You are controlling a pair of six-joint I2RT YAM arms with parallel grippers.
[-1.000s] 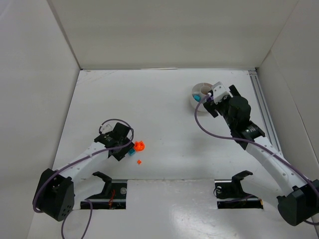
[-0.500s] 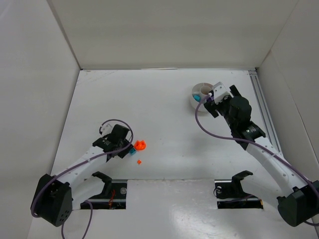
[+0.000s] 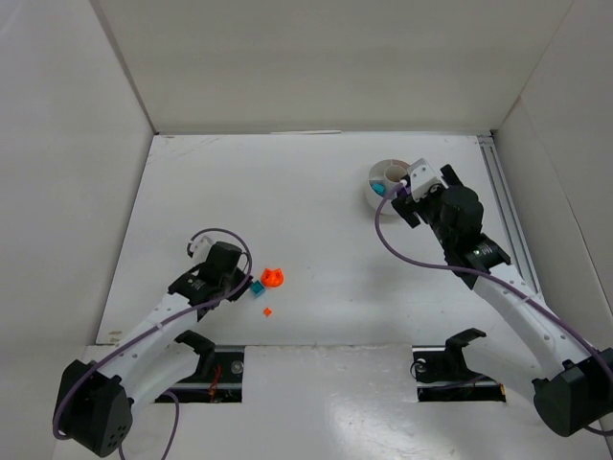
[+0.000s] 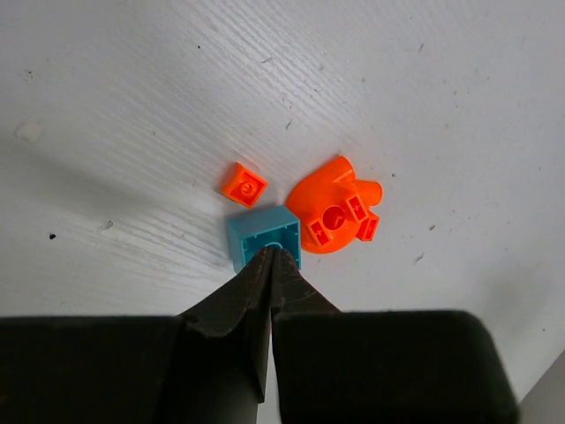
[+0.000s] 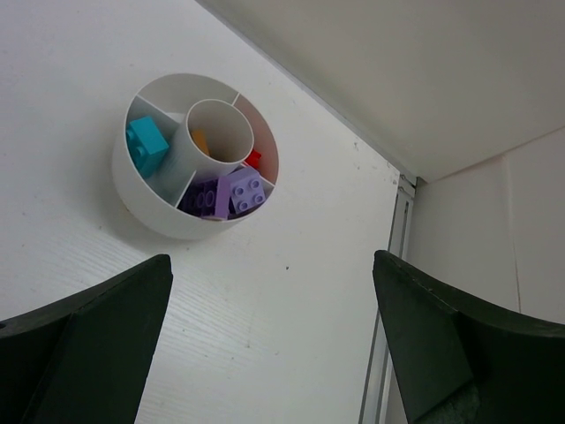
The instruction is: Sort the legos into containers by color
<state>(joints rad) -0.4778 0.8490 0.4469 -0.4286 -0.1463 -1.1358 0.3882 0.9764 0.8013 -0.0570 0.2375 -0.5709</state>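
Left pincer point(image 4: 272, 258) reads to me as shut, its two dark fingertips pressed together. They meet right at the near edge of a teal brick point(image 4: 265, 231) that lies hollow side up on the bench point(image 3: 316, 211). I cannot tell whether a sliver of the brick's wall is caught between them or whether they only touch it.

Just beyond the teal brick, on its left, sits a small orange piece point(image 4: 244, 185), close to it, though I can't make out whether they touch. On the right a bigger orange piece point(image 4: 331, 208) with a rounded shape lies against the teal brick's corner. From above, this little cluster sits near the front left of the bench, just ahead of the left arm's wrist.

Right pincer point(image 5: 274, 353) is far off at the back right, fingers spread wide with nothing between them, hanging over the bench beside the white dish point(image 5: 150, 212). Looking into the dish, I see a second teal brick point(image 5: 146, 141) in the left wedge and purple bricks point(image 5: 225, 194) in the near wedge. A red bit point(image 5: 253, 159) shows in the right wedge, and an orange scrap point(image 5: 201, 140) peeks from inside the central ring.
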